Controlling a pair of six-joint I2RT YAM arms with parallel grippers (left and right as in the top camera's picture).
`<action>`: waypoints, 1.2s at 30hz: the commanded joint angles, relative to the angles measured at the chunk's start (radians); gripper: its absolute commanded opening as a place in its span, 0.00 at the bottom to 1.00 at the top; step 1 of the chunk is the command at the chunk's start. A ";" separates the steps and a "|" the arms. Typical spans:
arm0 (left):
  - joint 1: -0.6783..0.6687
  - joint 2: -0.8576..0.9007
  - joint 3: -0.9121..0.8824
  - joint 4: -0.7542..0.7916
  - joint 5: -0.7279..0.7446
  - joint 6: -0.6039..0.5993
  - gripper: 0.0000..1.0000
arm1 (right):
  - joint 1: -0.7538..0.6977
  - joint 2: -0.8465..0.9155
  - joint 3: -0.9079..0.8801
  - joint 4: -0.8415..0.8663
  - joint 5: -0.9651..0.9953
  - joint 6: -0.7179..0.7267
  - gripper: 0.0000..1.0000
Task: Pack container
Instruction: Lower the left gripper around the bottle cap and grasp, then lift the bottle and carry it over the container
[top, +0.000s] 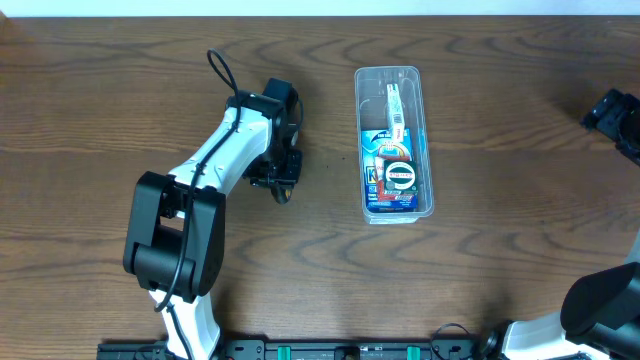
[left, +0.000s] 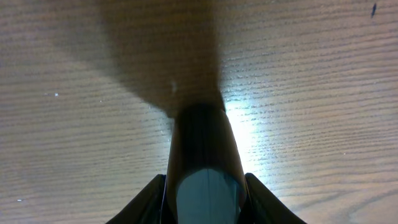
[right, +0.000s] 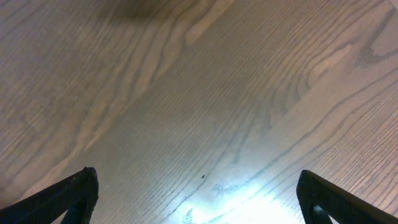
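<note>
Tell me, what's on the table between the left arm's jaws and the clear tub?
Nothing. Between the left jaws and the container there is only bare wooden table. The overhead view shows that gap best.

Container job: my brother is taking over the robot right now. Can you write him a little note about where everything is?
Left gripper: closed around a dark rounded item, held over the table to the left of the container. I can't tell what the item is.
Right gripper: open, holding nothing, over the table at the far right.
Container: on the table with no lid. A blue packet, a round-labelled item and a white strip are inside.
Done: those three are packed.
Left to do: probably carry the dark item over and put it in the container.
</note>
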 joint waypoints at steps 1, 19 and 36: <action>0.003 -0.001 -0.007 -0.023 0.007 -0.013 0.36 | -0.006 -0.008 0.000 0.000 0.010 -0.008 0.99; 0.003 -0.004 0.171 -0.163 0.007 -0.013 0.35 | -0.007 -0.008 0.001 0.000 0.010 -0.008 0.99; -0.019 -0.005 0.550 -0.216 0.142 -0.087 0.36 | -0.006 -0.008 0.001 0.000 0.010 -0.008 0.99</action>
